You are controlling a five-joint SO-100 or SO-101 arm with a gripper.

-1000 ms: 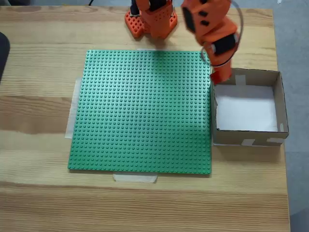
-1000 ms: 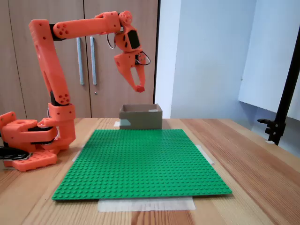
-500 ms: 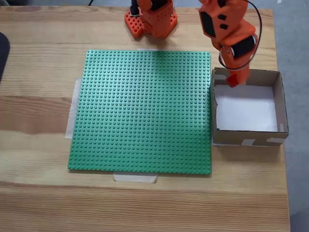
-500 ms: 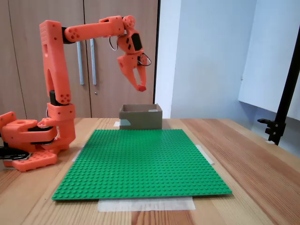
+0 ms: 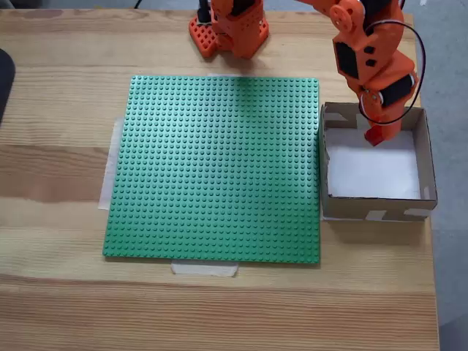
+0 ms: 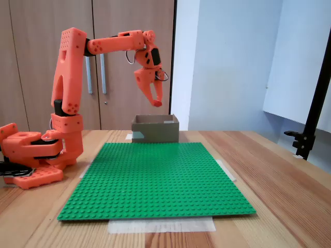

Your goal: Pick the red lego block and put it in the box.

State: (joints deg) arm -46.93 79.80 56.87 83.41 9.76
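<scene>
**Claw above the box, red piece at its tip**

Nearest you in a fixed view, the wooden counter (image 6: 289,181) lies bare in front of the green baseplate (image 6: 155,178), which is taped down at its near edge. In the top-down fixed view the baseplate (image 5: 216,168) lies just beside the left wall of the cardboard box (image 5: 424,157), and bare wood borders its other sides. Your claw (image 5: 375,134) hangs over the box's white floor near the far wall; side on, the claw (image 6: 156,102) is well above the box (image 6: 155,129). Its fingers are drawn narrow on the red lego block (image 5: 374,137), a small red bit at the tip.
</scene>
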